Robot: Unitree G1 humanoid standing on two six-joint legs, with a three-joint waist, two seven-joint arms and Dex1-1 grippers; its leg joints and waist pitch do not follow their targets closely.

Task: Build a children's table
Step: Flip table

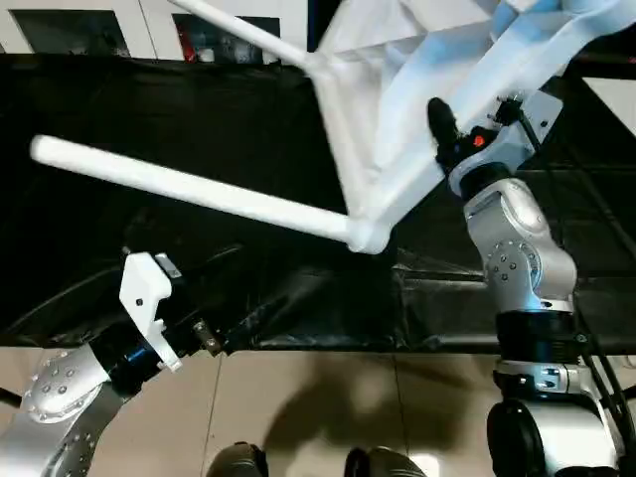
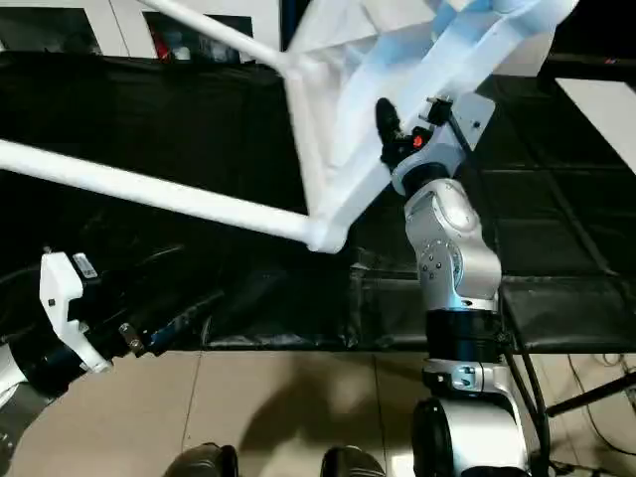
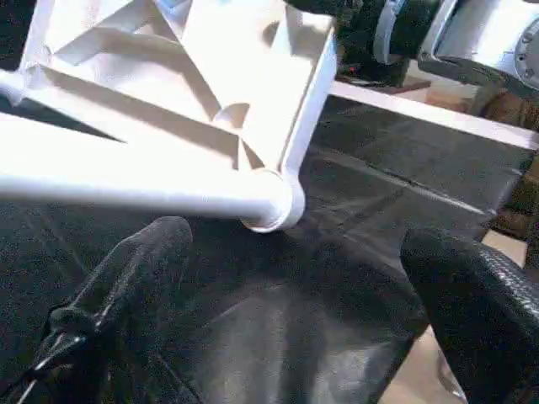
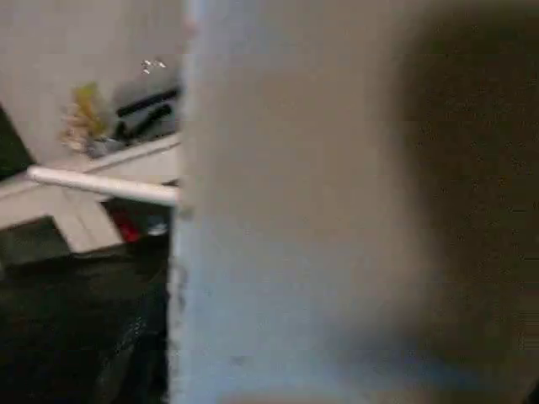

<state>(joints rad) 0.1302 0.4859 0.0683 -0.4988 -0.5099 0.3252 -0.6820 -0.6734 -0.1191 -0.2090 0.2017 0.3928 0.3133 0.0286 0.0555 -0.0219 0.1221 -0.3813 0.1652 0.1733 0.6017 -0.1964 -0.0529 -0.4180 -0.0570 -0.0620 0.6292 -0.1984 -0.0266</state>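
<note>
table held aloft by the edge of its top, left arm standing clear

the children's table (image 1: 397, 119) hangs tilted in the air above the black-covered work surface (image 1: 248, 298), its ribbed underside turned towards the camera. one leg (image 1: 189, 189) juts out level from the near corner socket (image 1: 368, 237) to the robot's left, a second thinner-looking leg (image 1: 248, 35) runs off at the far side, and the edge of the top comes down to the right gripper (image 1: 447, 134), whose black fingers sit clamped around it, nearly closed. the left gripper (image 3: 286, 286) hangs low near the front edge of the surface, jaws spread wide and holding nothing, just below the long leg and the socket

the likely trouble is leverage: the whole table rides on one grip well off its middle, so it could twist or slip in the fingers and drop a corner onto the cover. the long leg sweeps over the left arm, so any swing could knock the wrist

room looks open over the left half of the cover. the front edge lies close beneath the socket, with floor beyond. the cabinet (image 1: 149, 30) stands behind, near the far leg's tip
</note>
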